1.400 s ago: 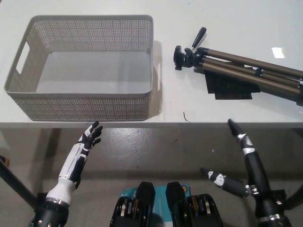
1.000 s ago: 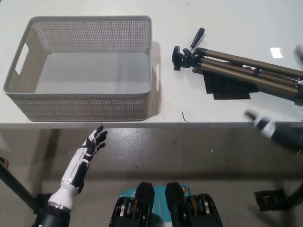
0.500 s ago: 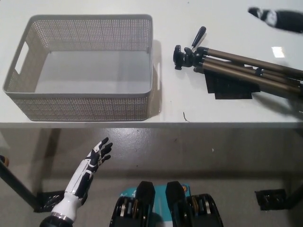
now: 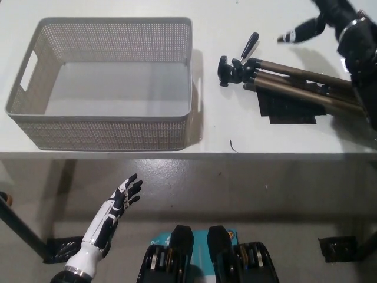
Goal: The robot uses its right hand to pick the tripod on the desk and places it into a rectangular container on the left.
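White desk (image 4: 118,12) fills the upper part of the head view, its near edge running across the middle of the picture. A bronze-legged tripod with a black head (image 4: 283,79) lies folded on the desk's right side, touching nothing but the desk and a flat black patch (image 4: 291,112) under its legs. Its long axis runs roughly left to right, tilted slightly toward the near edge at the right. The black head points left, toward the container, and its handle points to the back and slightly right; the legs run off the right edge of the picture.

A pale grey perforated rectangular container (image 4: 106,132) sits on the desk's left side, well apart from the tripod, with nothing in it.

The black right hand (image 4: 321,20) hovers near the desk's far right corner, above the tripod's legs, fingers spread and grasping nothing. The white left hand (image 4: 118,203) rests below the desk's near edge at the lower left, fingers apart, released.

The task appears barely begun: the tripod is not yet grasped, and lifting, carrying left and placing all remain.
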You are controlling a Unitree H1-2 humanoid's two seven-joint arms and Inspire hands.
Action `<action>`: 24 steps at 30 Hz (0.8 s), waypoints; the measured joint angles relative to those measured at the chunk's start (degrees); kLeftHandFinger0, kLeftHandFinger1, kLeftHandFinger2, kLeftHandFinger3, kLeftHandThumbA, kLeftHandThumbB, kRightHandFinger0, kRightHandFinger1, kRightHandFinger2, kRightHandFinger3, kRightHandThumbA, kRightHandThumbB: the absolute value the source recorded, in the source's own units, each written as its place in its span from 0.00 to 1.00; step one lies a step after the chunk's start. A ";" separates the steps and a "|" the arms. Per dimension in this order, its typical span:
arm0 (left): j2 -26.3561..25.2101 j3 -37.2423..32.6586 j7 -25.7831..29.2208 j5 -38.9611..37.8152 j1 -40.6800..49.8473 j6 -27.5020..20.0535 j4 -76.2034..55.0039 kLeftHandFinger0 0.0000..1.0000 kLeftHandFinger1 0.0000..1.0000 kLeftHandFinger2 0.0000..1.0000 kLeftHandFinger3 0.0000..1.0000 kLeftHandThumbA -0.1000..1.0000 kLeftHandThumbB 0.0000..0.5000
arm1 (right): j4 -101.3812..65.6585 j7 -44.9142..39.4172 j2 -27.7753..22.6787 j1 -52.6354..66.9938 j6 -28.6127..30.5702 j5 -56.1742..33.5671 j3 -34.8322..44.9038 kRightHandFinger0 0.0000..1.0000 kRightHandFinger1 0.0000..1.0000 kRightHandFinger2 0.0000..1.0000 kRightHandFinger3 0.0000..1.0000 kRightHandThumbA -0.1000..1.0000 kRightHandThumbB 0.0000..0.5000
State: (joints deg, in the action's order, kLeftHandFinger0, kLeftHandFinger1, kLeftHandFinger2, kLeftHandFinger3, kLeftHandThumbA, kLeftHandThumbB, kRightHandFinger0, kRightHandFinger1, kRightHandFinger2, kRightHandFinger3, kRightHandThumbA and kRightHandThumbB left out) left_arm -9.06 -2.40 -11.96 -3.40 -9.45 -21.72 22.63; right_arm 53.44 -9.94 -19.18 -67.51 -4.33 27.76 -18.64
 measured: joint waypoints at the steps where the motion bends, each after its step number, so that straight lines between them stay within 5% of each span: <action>1: 0.01 -0.01 -0.03 -0.01 0.01 0.00 -0.01 1.00 1.00 1.00 1.00 1.00 1.00 | 2.96 -0.06 0.21 -0.56 0.04 0.20 -0.95 1.00 1.00 1.00 1.00 1.00 0.89; 7: -0.01 0.01 -0.27 -0.06 0.06 -0.23 -0.07 1.00 1.00 1.00 1.00 1.00 1.00 | 18.80 -1.47 1.45 -5.84 0.63 0.20 -3.49 1.00 1.00 1.00 1.00 1.00 0.80; 13: -0.02 0.06 -0.35 -0.09 0.06 -0.38 -0.08 1.00 1.00 1.00 1.00 1.00 1.00 | 24.64 -3.68 1.45 -7.85 1.91 -2.39 0.04 1.00 1.00 1.00 1.00 1.00 0.90; 24: -0.07 0.06 -0.69 -0.36 0.05 -0.41 -0.08 1.00 1.00 1.00 1.00 1.00 1.00 | 27.71 -9.22 1.43 -7.67 2.94 -4.93 2.36 1.00 1.00 1.00 1.00 1.00 0.86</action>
State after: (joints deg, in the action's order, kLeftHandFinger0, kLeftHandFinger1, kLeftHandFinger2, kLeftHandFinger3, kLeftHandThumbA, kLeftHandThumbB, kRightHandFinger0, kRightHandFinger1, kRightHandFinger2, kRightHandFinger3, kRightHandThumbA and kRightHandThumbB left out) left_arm -9.13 -2.34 -12.64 -3.76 -9.40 -22.13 22.55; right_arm 81.15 -19.16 -17.76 -75.18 -1.39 22.83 -16.28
